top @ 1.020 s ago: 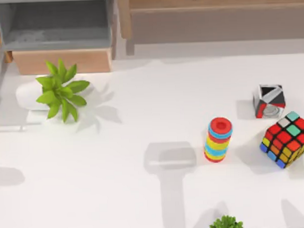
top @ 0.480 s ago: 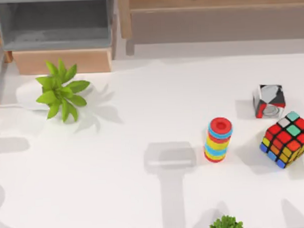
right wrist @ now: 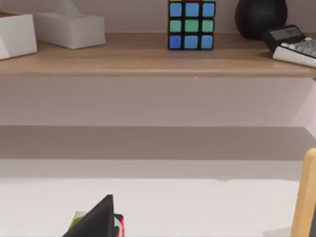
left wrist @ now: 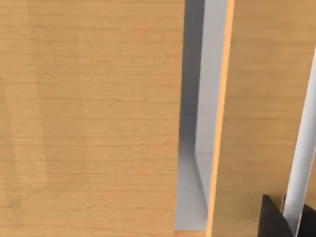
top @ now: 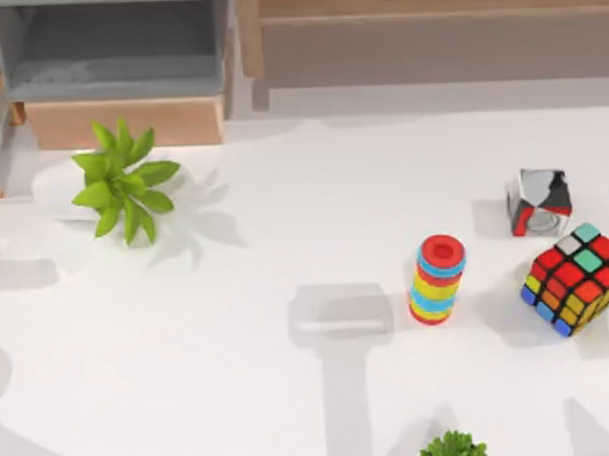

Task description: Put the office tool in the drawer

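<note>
The office tool (left wrist: 302, 163) is a slim pale glassy bar in the left wrist view, and it runs down between the dark fingers (left wrist: 271, 222) of my left gripper (left wrist: 291, 219), which is shut on it. Close behind it are tan wood panels (left wrist: 98, 118) with a grey gap between them. In the top view the drawer (top: 126, 122) stands open at the back left, its grey inside bare. A faint pale line (top: 8, 199) crosses the table's left edge just in front of it. A dark part of my right gripper (right wrist: 96, 222) faces the long shelf.
A leafy plant (top: 123, 179) in a white pot stands just in front of the drawer. At the right are a coloured ring stack (top: 438, 278), a glossy cube (top: 539, 202) and a puzzle cube (top: 576, 279). The brown shelf (top: 427, 4) spans the back. Another plant (top: 452, 448) is at the front edge.
The faint pale line at the table's left edge has moved back toward the drawer, and the shadows at the left have shifted. The things on the right have not moved.
</note>
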Motion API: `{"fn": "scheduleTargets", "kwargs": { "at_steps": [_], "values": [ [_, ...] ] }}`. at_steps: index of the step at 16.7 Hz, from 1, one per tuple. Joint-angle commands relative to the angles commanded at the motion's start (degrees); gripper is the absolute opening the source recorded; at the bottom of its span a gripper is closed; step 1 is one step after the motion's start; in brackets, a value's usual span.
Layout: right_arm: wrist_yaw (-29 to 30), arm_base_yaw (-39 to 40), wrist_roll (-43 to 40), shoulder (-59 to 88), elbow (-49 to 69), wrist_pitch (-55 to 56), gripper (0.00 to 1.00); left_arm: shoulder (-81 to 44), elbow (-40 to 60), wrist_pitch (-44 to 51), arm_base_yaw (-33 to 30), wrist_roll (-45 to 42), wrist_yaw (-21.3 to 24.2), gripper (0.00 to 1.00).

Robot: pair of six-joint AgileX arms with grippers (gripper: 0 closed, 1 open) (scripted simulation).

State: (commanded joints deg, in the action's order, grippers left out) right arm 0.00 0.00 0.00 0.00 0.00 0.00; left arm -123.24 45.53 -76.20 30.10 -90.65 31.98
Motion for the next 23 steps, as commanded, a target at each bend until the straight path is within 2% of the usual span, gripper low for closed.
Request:
{"fn": "scheduleTargets", "kwargs": {
  "at_steps": [6,12,19,23],
  "values": [
    [0.00,0.00,0.00,0.00,0.00,0.00,1.00,-4.53,9.99,5.73,-3.79,0.38,-3.49,0.00],
    [0.00,0.00,0.00,0.00,0.00,0.00,1.00,-5.18,11.11,6.59,-3.82,0.39,-3.77,0.00],
    [0.00,0.00,0.00,0.00,0.00,0.00,1.00,-11.34,24.88,13.64,-7.08,0.57,-6.95,0.00],
    [0.00,0.00,0.00,0.00,0.00,0.00,1.00,-12.03,26.29,14.60,-7.52,0.66,-7.38,0.00]
  ]
}}
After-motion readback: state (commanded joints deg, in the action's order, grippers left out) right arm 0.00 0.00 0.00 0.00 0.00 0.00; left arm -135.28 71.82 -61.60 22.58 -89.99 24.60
